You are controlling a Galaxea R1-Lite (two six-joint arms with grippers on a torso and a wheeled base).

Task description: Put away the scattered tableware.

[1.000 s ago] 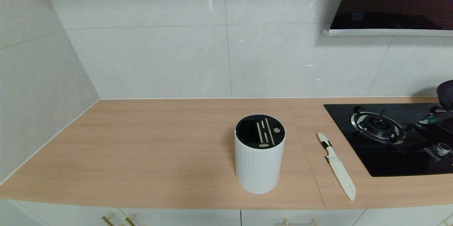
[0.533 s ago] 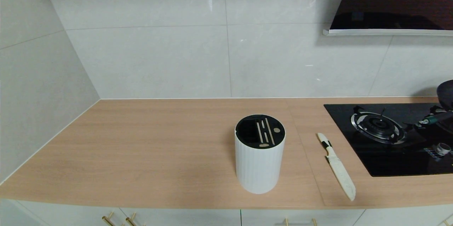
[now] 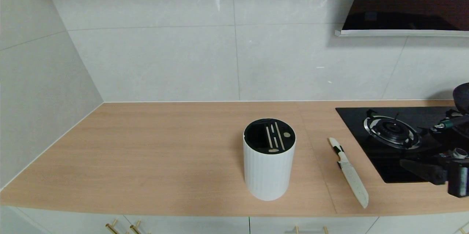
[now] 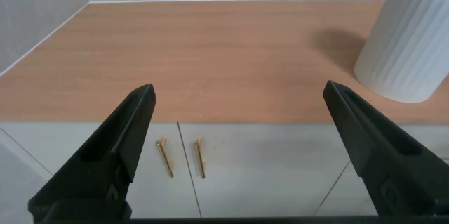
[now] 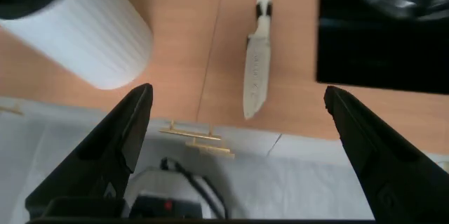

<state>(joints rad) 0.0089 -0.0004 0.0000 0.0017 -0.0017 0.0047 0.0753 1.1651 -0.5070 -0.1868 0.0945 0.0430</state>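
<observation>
While upright, slotted white holder [image 3: 269,168] near knife [image 3: 349,172]

A long wooden counter [image 3: 165,153] runs along the tiled wall. A tall white round holder [image 3: 269,169] stands upright on it, near the front edge. Its top is black and has slots and holes in it. A white knife [image 3: 349,172] lies flat on the wood, apart from the holder. Its handle points to the wall and its tip points to the front edge. A black stove top [image 3: 353,117] sits in the counter just beside the knife, with a round metal burner [image 3: 391,131] on it.
</observation>
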